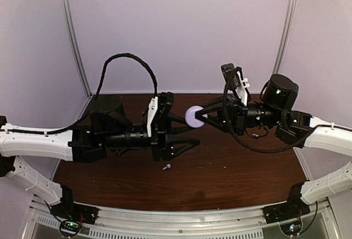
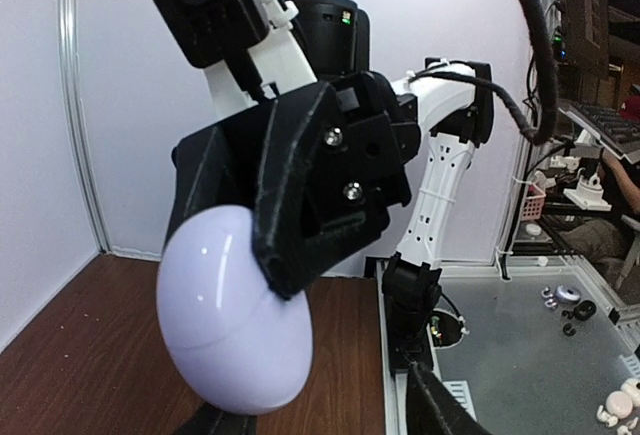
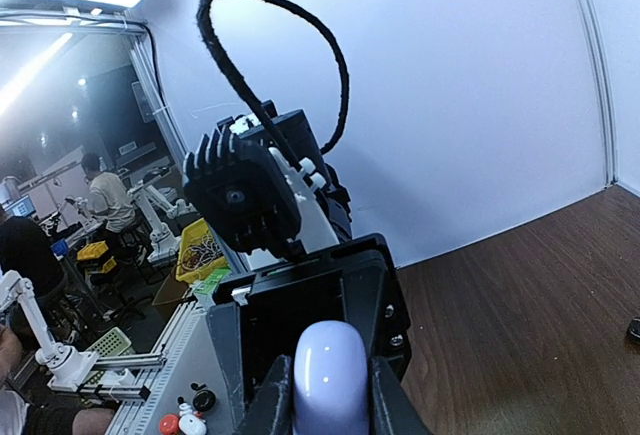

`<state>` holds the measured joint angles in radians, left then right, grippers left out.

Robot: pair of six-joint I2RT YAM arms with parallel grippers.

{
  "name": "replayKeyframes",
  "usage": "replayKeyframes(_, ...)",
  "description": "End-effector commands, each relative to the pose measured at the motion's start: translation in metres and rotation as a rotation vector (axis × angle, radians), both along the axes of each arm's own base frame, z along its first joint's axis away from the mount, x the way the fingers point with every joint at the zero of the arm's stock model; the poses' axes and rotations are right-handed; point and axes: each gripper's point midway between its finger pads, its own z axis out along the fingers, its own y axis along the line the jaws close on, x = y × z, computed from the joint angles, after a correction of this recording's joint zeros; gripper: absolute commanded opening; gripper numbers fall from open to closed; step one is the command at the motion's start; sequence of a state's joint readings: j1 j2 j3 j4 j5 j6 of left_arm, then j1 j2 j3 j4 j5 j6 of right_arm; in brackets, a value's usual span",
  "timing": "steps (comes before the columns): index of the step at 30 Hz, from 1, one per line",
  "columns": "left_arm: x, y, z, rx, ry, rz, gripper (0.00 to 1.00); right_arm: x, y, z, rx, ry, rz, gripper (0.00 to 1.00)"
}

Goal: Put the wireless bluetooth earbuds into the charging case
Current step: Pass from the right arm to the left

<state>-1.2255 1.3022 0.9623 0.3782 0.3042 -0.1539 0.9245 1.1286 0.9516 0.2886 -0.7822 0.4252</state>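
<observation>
The charging case (image 1: 194, 116) is a smooth pale lavender egg, held in the air above the middle of the brown table. My right gripper (image 1: 200, 117) is shut on it, one finger on each side, as the right wrist view shows around the case (image 3: 329, 360). In the left wrist view the case (image 2: 225, 325) fills the foreground, its lid seam closed. My left gripper (image 1: 193, 132) stands open just left of and below the case, touching nothing. One small white earbud (image 1: 166, 167) lies on the table in front of the left gripper. Other earbuds are in view on the grey surface beyond the brown table.
The wooden table (image 1: 236, 173) is walled in white at the back and sides. A metal rail (image 1: 181, 217) with both arm bases runs along the near edge. The left arm's black cable (image 1: 132, 57) loops high above it.
</observation>
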Motion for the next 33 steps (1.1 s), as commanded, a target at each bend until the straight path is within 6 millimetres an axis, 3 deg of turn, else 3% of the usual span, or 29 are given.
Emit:
replayKeyframes(1, 0.0, 0.004, 0.04, -0.147, 0.025, -0.005, 0.46, -0.006, -0.001, 0.021, 0.055, -0.062, 0.023, 0.12)
replayKeyframes(7, 0.006, 0.011, 0.046, -0.187, 0.016, 0.04, 0.41, -0.007, 0.001, 0.013, 0.045, -0.047, 0.031, 0.11)
replayKeyframes(13, 0.006, 0.006, 0.044, -0.176, 0.017, 0.033, 0.39, -0.008, 0.003, 0.01, 0.043, -0.035, 0.039, 0.12)
replayKeyframes(21, 0.009, 0.001, 0.044, -0.173, 0.037, 0.04, 0.29, -0.008, 0.004, 0.008, 0.043, -0.031, 0.039, 0.12)
replayKeyframes(33, 0.013, 0.002, 0.046, -0.192, 0.071, 0.053, 0.29, -0.009, 0.003, 0.007, 0.046, -0.037, 0.025, 0.12)
